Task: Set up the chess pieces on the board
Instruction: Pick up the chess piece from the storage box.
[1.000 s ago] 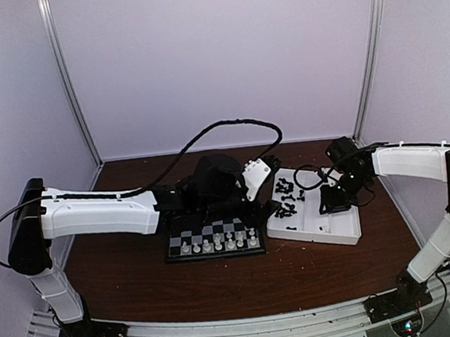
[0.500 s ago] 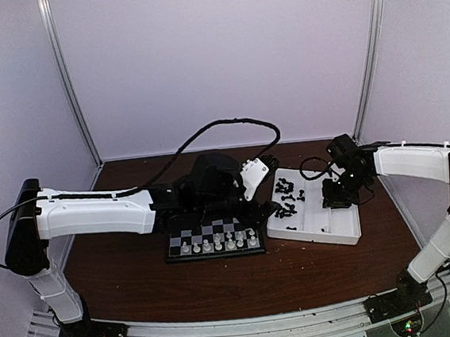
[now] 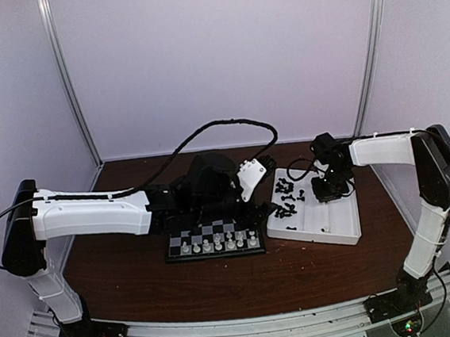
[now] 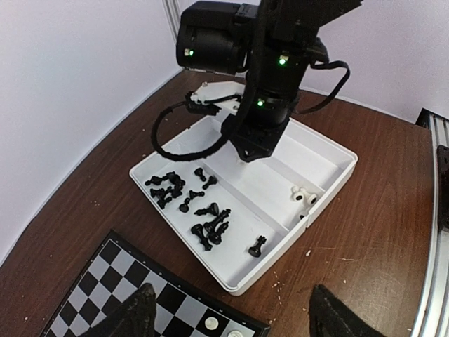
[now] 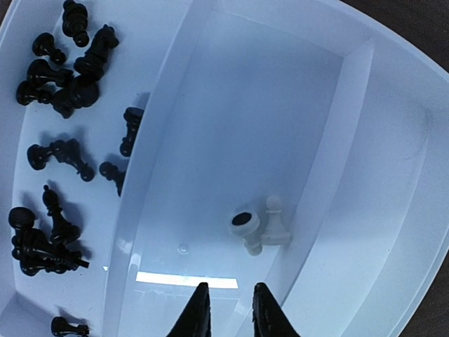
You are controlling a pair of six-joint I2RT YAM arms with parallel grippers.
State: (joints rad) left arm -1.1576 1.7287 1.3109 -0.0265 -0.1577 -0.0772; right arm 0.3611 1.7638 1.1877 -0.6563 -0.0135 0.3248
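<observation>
The board (image 3: 185, 237) lies in the middle with white chess pieces (image 3: 220, 245) on its near rows; its corner shows in the left wrist view (image 4: 105, 281). Black pieces (image 3: 285, 197) lie heaped in the left compartment of the white tray (image 3: 327, 234). Two white pawns (image 5: 258, 228) lie in the tray's middle compartment, also seen in the left wrist view (image 4: 303, 199). My left gripper (image 3: 258, 168) hovers over the board's right corner, wide open and empty (image 4: 235, 319). My right gripper (image 3: 326, 186) hangs over the tray's middle compartment, fingers narrowly apart, nothing between them (image 5: 228, 298), just short of the pawns.
The tray's right compartment (image 5: 379, 175) holds nothing visible. Black pieces (image 5: 56, 140) lie beside the divider left of my right gripper. My right arm (image 4: 270, 84) stands over the tray's far side. Bare brown table (image 3: 244, 282) lies in front of the board and tray.
My right gripper has moved left and toward the back over the tray. My left gripper has stayed in place. No piece has moved.
</observation>
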